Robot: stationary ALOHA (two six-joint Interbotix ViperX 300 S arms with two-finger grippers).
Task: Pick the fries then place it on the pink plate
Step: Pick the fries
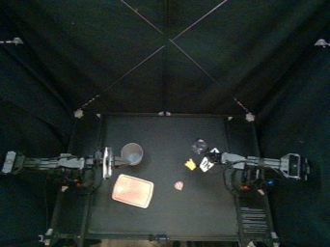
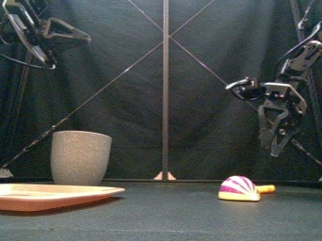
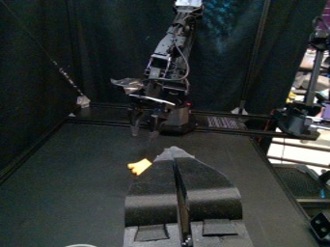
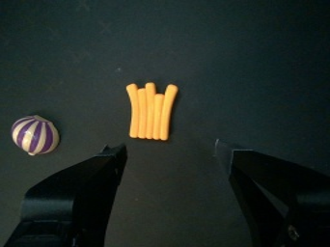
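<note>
Fries [image 4: 151,111]: flat on the table [image 4: 258,58], right of the plate [image 1: 133,190] and a little further back, well apart from it. Orange sticks side by side in a flat bundle.

Key relation: the fries sit below and just ahead of my right gripper [image 4: 168,148], a shade off the mid-line between the jaws. Their long axis runs away from the wrist, across the line joining the jaws. Closing would therefore pinch the bundle across its width, not end to end. I judge no wrist turn is needed, only a short reach forward and a drop.

Right gripper: spread wide with nothing in it, the gap wider than the bundle. The front view has it hanging clear above the table.

Left gripper [image 3: 178,159]: pressed together and empty, raised high behind the plate's left end, far from the fries. The right arm is nearer, so the pick is its job.

Surface: matte black and level. The fries lie low, so the jaw tips must come almost to the table. The risk is scraping it or pushing the sticks along instead of gripping them.

Room: a striped toy [image 4: 35,135] lies right of the plate, between it and the fries. It is near the fries but not touching, and outside the jaw gap. It sits on the carry line, so I should lift over it. The cup [image 2: 81,157] stands upright just behind the plate. The plate is bare, with its whole face free for landing.
</note>
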